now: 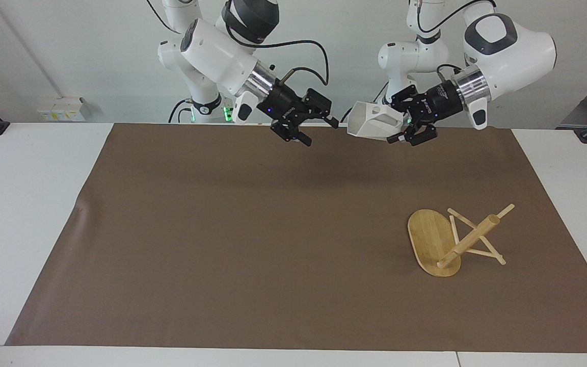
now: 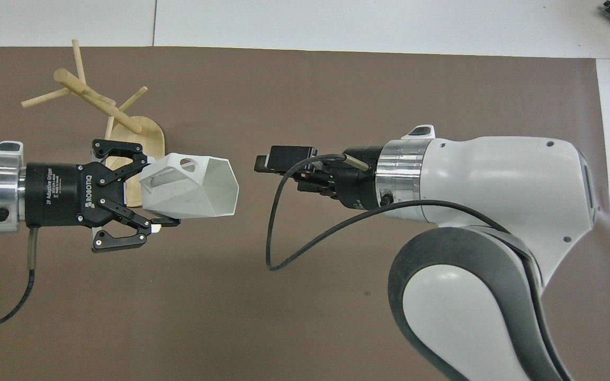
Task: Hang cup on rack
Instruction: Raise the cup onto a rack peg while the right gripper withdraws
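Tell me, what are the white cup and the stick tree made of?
The cup looks like matte white plastic or unglazed ceramic: flat angular faces, no shine. I can't tell which. The rack looks like bamboo or light wood: pale honey colour, fine stripes on its oval base, smooth round post and thin pegs.

My white table point(image 1: 28, 204), a brown mat point(image 1: 252, 229) spread over most of its top, bare white margins along the edges, the rack point(image 1: 444, 244) standing upright on the mat toward my left arm's end
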`<state>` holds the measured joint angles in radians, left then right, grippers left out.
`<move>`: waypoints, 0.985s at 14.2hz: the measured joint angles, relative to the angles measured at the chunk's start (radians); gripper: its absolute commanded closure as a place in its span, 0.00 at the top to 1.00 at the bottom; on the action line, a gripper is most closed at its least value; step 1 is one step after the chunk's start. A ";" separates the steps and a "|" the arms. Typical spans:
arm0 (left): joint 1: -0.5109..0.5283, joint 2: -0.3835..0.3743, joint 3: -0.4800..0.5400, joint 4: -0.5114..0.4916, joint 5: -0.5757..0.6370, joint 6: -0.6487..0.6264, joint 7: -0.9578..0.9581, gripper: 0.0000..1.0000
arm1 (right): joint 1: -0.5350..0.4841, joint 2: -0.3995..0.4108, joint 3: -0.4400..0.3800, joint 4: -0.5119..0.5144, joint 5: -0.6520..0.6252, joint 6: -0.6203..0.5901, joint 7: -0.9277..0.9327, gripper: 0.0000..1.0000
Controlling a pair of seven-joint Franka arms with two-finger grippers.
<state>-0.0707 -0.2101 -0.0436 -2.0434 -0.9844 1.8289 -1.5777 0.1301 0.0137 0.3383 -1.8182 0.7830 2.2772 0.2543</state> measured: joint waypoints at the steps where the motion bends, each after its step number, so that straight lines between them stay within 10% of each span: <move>1: 0.001 0.000 0.002 -0.005 0.028 0.003 -0.037 0.00 | -0.013 0.000 0.000 0.003 -0.057 0.000 0.000 1.00; 14: 0.034 -0.008 -0.011 -0.150 0.096 0.425 -0.391 0.00 | -0.161 -0.002 -0.004 0.010 -0.232 -0.010 -0.008 1.00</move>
<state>-0.0366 -0.2182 -0.0547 -2.1934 -0.8887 2.2537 -1.9691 -0.0307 0.0122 0.3342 -1.8084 0.5510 2.2674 0.2459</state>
